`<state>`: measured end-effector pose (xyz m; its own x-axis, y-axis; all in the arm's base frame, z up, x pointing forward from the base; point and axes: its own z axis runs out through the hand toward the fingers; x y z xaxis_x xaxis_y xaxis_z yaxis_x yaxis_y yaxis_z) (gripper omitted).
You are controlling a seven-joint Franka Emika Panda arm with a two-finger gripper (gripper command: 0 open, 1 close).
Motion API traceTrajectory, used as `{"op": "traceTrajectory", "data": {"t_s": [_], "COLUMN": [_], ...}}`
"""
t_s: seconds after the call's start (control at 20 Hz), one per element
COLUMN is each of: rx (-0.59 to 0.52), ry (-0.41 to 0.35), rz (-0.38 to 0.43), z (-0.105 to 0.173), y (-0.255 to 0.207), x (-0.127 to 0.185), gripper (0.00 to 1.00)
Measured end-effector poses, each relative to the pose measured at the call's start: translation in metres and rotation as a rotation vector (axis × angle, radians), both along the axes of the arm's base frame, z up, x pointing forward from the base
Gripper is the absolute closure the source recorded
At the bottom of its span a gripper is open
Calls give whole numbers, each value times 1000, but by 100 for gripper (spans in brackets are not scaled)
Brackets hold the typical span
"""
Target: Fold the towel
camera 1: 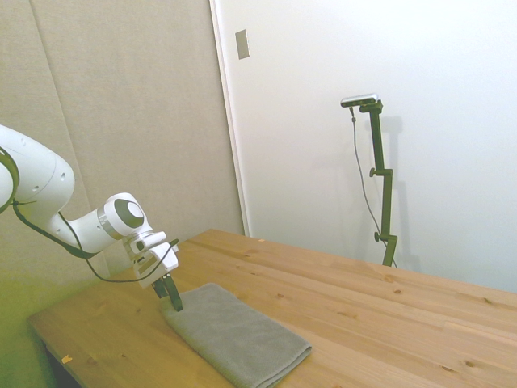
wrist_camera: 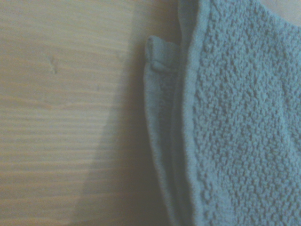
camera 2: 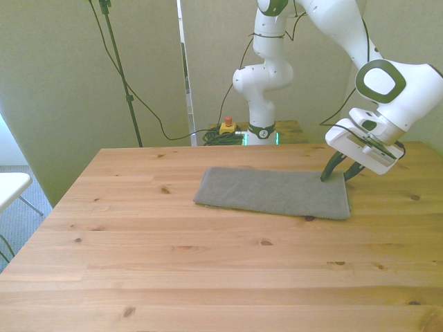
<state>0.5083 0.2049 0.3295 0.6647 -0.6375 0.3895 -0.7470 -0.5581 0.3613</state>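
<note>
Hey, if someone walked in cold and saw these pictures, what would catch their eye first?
The gray towel, lying flat on the wooden table, and the white arm's hand at the towel's end on the front view's right. The wrist view shows stacked towel edges there.

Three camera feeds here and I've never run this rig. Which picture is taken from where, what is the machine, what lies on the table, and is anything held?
The machine is one white robot arm ending in a two-finger gripper. One picture is shot from beside the wooden table, one from across it, and the blurry close-up comes from a camera on the wrist. A gray towel, lying flat in layers, is the only thing on the table; its stacked edges show in the close-up. The gripper's tips sit at the towel's end on the front view's right, slightly apart. Nothing looks lifted.
</note>
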Motion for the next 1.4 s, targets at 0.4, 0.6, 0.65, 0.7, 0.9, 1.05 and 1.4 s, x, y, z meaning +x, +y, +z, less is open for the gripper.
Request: {"op": "traceTrajectory", "data": {"t_s": [0.4, 0.6, 0.65, 0.7, 0.9, 1.05, 1.4], "rx": [81, 172, 199, 225, 304, 348, 404], "ry": [38, 21, 15, 8, -31, -71, -119], "rz": [54, 78, 71, 60, -3, -47, -138], "z": [26, 69, 80, 91, 131, 157, 179], "y": [-8, -37, -51, -68, -148, -200, -285], "x": [-25, -31, -31, -30, -30, -34, -50], "gripper": [100, 100, 100, 100, 100, 100, 100]}}
